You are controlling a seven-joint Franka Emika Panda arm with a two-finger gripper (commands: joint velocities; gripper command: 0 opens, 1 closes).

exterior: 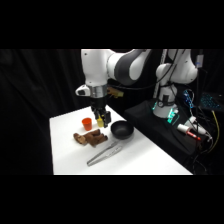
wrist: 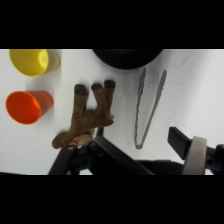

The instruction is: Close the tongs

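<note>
The tongs (exterior: 104, 152) (wrist: 148, 107) lay near the table's (exterior: 150, 160) front, arms spread, right of the brown toy (wrist: 87, 117) and near the black bowl (exterior: 121, 130). The gripper (exterior: 101, 119) hovered above the table, fingers apart, empty.

White table (exterior: 150, 160) holds brown lumpy pieces (wrist: 89, 117), black bowl (exterior: 121, 130) just beside them, orange cup (wrist: 27, 106) and yellow cup (wrist: 34, 61) (both standing upright, near each other).

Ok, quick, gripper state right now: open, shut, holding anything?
Gripper: jaws open, holding nothing. The tongs lie untouched, arms apart.
</note>
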